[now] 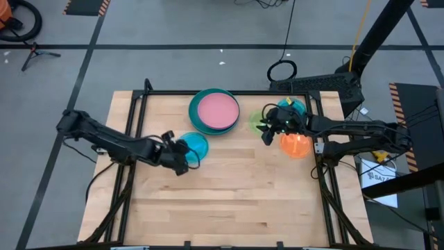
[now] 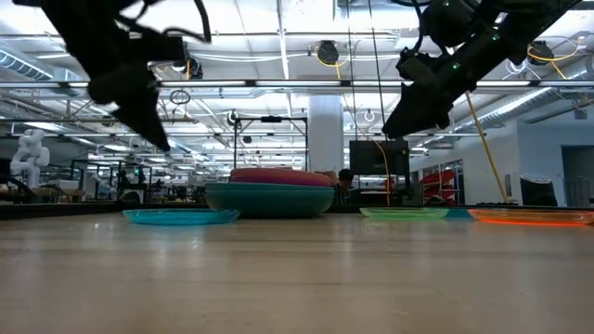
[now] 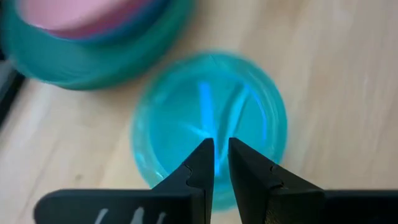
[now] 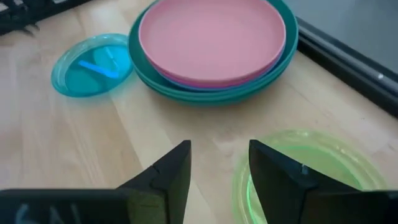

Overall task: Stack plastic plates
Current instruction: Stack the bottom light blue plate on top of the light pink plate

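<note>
A stack of large plates (image 1: 214, 111) stands at the far middle of the table, pale pink on top, teal at the bottom (image 4: 211, 93). A small cyan plate (image 1: 196, 145) lies flat to its near left. My left gripper (image 3: 221, 155) hovers above this plate's near part, fingers almost together, and holds nothing. On the right lie a lime-green plate (image 1: 257, 119), another cyan plate (image 1: 295, 107) and an orange plate (image 1: 295, 144). My right gripper (image 4: 219, 162) is open and empty, raised over the lime-green plate's edge (image 4: 298, 162).
A black frame (image 1: 139, 104) runs along the table's left, far and right edges. Bare wood lies across the near half of the table (image 1: 222, 201). In the low view both grippers (image 2: 158, 134) (image 2: 394, 125) hang well above the plates.
</note>
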`<state>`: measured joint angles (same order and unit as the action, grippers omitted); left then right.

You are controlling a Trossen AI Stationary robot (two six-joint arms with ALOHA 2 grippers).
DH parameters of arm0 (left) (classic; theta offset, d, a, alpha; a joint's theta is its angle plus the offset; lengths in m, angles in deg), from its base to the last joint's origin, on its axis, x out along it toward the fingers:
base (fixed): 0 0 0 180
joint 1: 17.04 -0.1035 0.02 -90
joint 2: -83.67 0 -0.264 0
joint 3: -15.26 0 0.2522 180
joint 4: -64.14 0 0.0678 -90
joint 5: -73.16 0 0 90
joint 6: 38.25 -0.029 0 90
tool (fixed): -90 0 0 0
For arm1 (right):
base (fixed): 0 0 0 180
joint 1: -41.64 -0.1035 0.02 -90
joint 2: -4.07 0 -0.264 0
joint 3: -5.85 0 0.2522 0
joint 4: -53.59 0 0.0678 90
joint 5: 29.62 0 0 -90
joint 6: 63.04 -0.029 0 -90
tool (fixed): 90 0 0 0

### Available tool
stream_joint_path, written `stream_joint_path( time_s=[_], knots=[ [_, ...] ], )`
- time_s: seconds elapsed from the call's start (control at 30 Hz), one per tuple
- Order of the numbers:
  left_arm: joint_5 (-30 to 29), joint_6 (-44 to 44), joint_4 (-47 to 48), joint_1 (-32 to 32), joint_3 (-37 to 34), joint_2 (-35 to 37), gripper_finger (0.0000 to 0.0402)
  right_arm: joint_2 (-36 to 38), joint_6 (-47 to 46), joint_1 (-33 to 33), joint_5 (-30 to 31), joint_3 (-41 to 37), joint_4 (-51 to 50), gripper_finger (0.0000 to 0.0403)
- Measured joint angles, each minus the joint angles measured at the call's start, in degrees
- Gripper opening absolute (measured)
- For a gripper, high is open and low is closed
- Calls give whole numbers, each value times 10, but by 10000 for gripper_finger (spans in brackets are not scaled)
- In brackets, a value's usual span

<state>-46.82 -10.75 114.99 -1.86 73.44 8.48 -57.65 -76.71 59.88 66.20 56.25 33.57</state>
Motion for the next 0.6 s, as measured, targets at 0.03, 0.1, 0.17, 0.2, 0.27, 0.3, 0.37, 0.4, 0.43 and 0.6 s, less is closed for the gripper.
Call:
stream_joint_path(
  time_s=[0.03, 0.1, 0.17, 0.2, 0.27, 0.3, 0.37, 0.4, 0.43, 0.6],
  knots=[
    [13, -12, -2, 0, 0, -16, 56, 0, 5, 0, 0, 0, 6, 155],
    [33, -34, -9, 0, 0, -42, 56, 1, 18, 0, 0, 0, 19, 155],
    [49, -47, -15, 2, 0, -64, 56, 5, 30, 0, 0, 1, 24, 155],
    [55, -51, -20, 3, 0, -73, 56, 8, 37, 0, 0, 4, 24, 155],
    [72, -61, -31, 7, 0, -89, 56, 17, 50, 0, 0, 8, 25, 155],
    [85, -65, -40, 11, 0, -94, 56, 23, 57, 0, 0, 10, 28, 155],
    [99, -66, -55, 17, 0, -103, 56, 36, 63, 0, -1, 11, 38, 155],
    [101, -63, -61, 21, 0, -106, 56, 42, 64, 0, -1, 11, 42, 155],
    [101, -62, -67, 24, 0, -108, 56, 48, 64, 0, -1, 11, 46, 155],
    [102, -45, -72, 31, 0, -108, 56, 60, 69, -4, -19, 11, 41, 155]
  ],
)
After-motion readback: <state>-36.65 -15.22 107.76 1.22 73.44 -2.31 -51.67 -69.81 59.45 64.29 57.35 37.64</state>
